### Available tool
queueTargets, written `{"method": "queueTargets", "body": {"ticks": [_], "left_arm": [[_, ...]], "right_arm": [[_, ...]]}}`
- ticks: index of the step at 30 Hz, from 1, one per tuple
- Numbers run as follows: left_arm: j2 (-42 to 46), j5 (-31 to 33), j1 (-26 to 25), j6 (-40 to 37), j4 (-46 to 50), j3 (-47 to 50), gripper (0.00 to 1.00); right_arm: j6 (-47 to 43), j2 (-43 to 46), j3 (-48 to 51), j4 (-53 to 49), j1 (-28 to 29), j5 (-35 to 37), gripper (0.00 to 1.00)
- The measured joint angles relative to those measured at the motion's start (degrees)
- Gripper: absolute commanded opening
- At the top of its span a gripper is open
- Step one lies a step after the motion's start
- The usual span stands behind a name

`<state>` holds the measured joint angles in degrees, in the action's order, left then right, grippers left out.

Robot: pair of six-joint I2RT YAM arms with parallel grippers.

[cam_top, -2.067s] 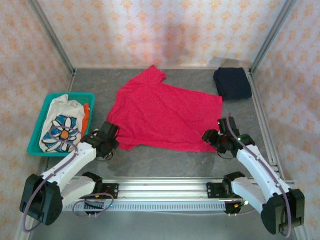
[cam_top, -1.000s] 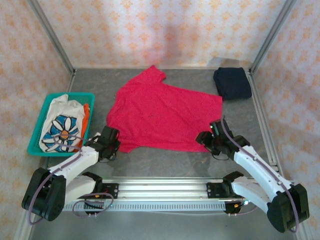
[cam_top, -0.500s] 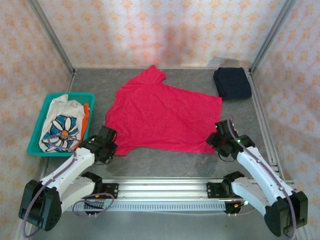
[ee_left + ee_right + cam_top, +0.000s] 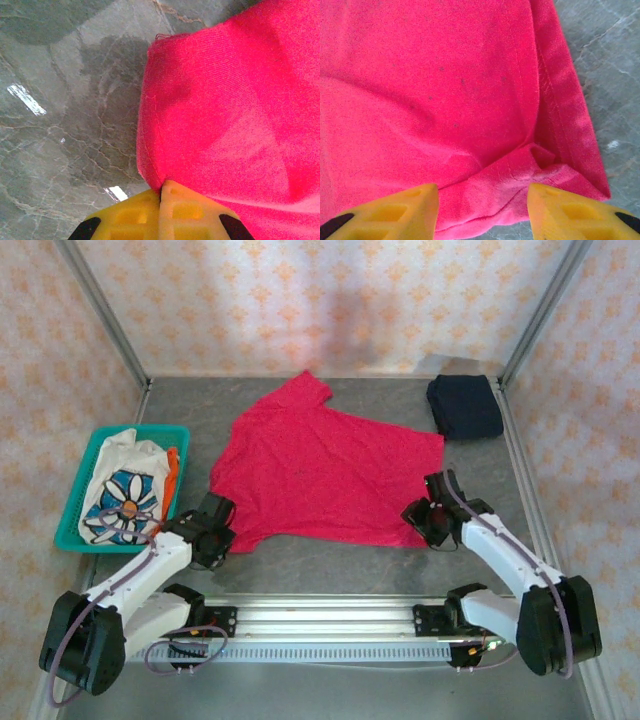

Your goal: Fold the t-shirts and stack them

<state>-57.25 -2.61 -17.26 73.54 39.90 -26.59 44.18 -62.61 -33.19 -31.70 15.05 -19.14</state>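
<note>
Gripping of the near corners of the bright red cloth t-shirt, spread flat on the grey marbled bench, looks like the step in hand: the left fingers are pressed together, pinching its near-left corner, while the right fingers stand spread either side of a bunched fold at the near-right corner (not yet clamped). Next, I judge, the right pair must shut on that fold so both arms, reaching low and forward, can fold the cloth away.

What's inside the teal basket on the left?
A white flower-print t-shirt lies in the teal basket, orange cloth showing at its right edge. Anything beneath the shirt is covered.
</note>
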Motion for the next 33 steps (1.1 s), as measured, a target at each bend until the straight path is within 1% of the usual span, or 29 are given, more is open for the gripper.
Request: {"method": "queueTargets", "body": {"ticks": [3, 5, 7, 10, 12, 13, 17, 19, 22, 27, 31, 33], "left_arm": [[0.0, 0.0, 0.0, 0.0, 0.0, 0.0, 0.0], [0.1, 0.0, 0.0, 0.0, 0.0, 0.0, 0.0], [0.3, 0.0, 0.0, 0.0, 0.0, 0.0, 0.0], [0.3, 0.0, 0.0, 0.0, 0.0, 0.0, 0.0], [0.3, 0.0, 0.0, 0.0, 0.0, 0.0, 0.0], [0.3, 0.0, 0.0, 0.0, 0.0, 0.0, 0.0], [0.5, 0.0, 0.0, 0.0, 0.2, 0.0, 0.0], [1.3, 0.0, 0.0, 0.0, 0.6, 0.0, 0.0], [2.8, 0.1, 0.0, -0.1, 2.4, -0.8, 0.0], [3.5, 1.3, 0.0, -2.1, 5.8, -5.2, 0.0], [3.5, 2.6, 0.0, -3.7, 8.1, -9.0, 0.0], [3.0, 3.2, 0.0, -4.6, 9.0, -10.9, 0.0]], "right_arm": [[0.0, -1.1, 1.2, 0.8, 0.0, -0.7, 0.47], [0.2, -1.5, 2.1, 1.0, 0.0, -1.0, 0.41], [0.3, -1.7, 2.7, 1.0, 0.0, -1.1, 0.38], [0.3, -1.9, 2.8, 1.4, 0.0, -1.2, 0.25], [0.1, -2.2, 2.8, 1.6, 0.0, -1.3, 0.07], [0.2, -2.3, 2.8, 1.6, 0.0, -1.3, 0.01], [-0.4, -1.0, 2.7, 0.2, 0.0, -0.9, 0.0], [-0.7, 1.6, 2.7, -1.4, 0.0, -0.1, 0.0], [-1.2, 8.0, 2.3, -5.0, 0.0, 1.6, 0.0], [-2.0, 18.1, 1.5, -12.0, 0.0, 2.2, 0.0], [-2.3, 21.6, 1.5, -16.8, 0.3, 2.2, 0.0], [-2.2, 22.0, 1.5, -17.4, 0.3, 2.1, 0.0]]}}
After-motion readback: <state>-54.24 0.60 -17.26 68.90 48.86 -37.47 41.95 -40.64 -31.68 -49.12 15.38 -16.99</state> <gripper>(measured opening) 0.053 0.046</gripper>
